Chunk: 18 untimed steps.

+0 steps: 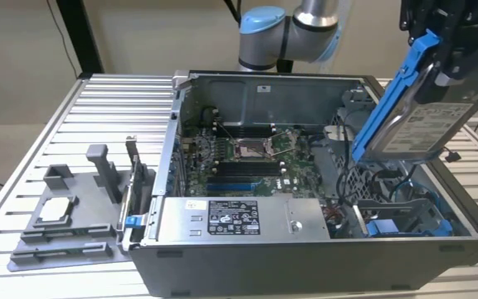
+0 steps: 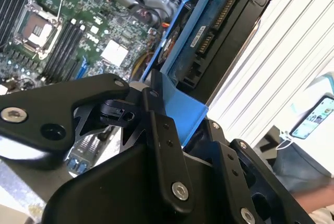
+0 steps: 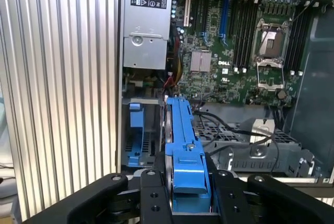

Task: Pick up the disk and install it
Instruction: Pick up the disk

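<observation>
Disk (image 1: 426, 124) clamped in gripper (image 3: 188, 192) above case (image 1: 264, 252), ribbed metal table (image 1: 114, 106).

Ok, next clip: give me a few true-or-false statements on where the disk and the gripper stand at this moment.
1. The gripper is shut on the disk. True.
2. The disk sits seated inside the case. False: it hangs tilted, on edge, above the open case.
3. The motherboard is in plain sight inside the case. True.
4. The grey fixture stands inside the case. False: it sits on the table, at the exterior view's left of the case.
</observation>
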Each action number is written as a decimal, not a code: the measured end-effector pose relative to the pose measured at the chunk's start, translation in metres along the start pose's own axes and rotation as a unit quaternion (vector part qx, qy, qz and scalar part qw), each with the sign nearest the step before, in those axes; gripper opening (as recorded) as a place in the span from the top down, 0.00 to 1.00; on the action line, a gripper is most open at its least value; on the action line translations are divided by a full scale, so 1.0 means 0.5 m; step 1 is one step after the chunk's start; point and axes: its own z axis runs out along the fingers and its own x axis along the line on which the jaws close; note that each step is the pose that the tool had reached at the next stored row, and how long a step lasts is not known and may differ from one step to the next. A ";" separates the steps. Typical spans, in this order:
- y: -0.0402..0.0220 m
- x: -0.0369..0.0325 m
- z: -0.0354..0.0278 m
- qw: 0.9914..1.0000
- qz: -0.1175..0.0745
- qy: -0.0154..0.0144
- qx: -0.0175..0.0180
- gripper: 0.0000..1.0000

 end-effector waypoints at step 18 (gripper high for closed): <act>-0.057 0.070 0.004 1.000 0.001 -0.004 0.002 1.00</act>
